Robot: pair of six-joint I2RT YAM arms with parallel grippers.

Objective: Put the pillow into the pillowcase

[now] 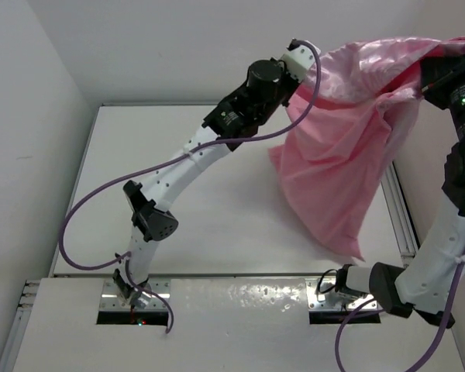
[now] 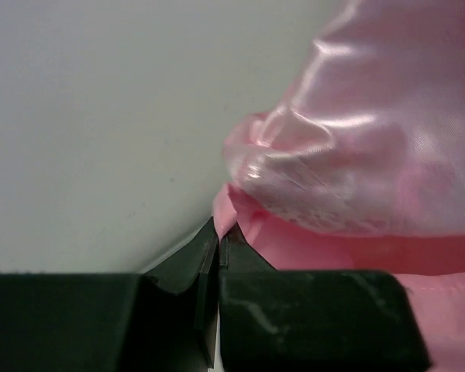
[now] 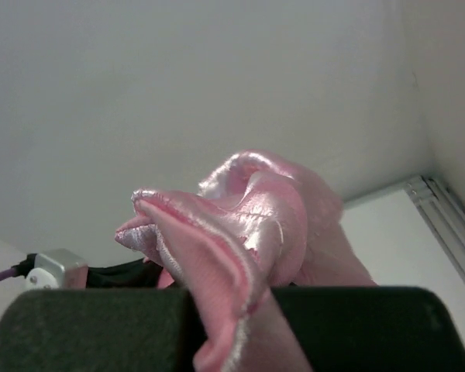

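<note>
Two robot arms are holding the pink satin pillowcase (image 1: 341, 155) aloft over a white table (image 1: 217, 225), the sack hanging from the 1 o'clock corner of the overhead view and tapering down to a corner near 4 o'clock. The left arm (image 1: 217, 139) is stretching diagonally from its base at 7 o'clock up toward 12 o'clock, crossing the table and blocking part of the far edge, with a purple cable (image 1: 93, 201) looping off it toward 9 o'clock. The left gripper (image 2: 218, 232) is pressing its dark fingers (image 2: 178, 271) tightly together on a thin fold of the fabric's rim. The right arm (image 1: 457, 178) is rising along the 3 o'clock side, beside a metal rail (image 1: 403, 225) edging the table. The right gripper (image 3: 232, 318) is clamping a thin fold of satin that is spilling up between its fingers and covering much of that wrist camera's view. The cloth is billowing in heavy folds, and whether the pillow is inside cannot be told from these angles. Plain white walls are closing in the scene behind.
</note>
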